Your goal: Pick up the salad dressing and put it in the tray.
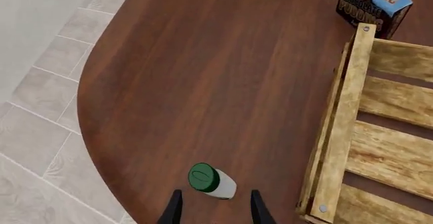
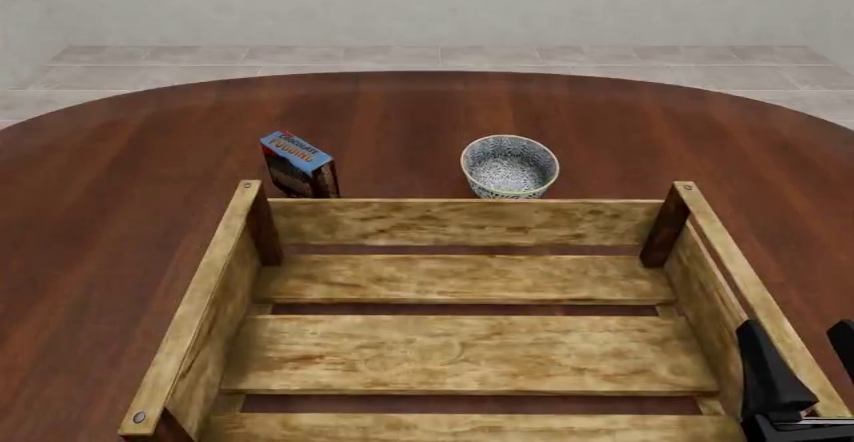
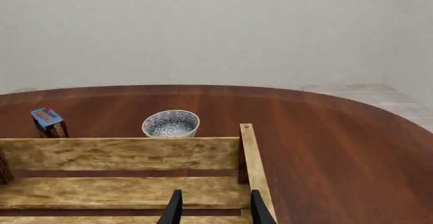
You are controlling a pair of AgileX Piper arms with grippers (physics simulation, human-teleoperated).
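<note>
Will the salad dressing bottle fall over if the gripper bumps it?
Probably: the salad dressing stands upright, slim and tall, so a bump near its green cap could tip it. Its round body might then roll across the smooth table.

Both wrist views catch the same hardware: the left gripper shows two slim black fingers, tapering to narrow tips, plain and unmarked, and the right gripper matches it exactly. In the front view the right gripper is matte black with angular, faceted blades
</note>
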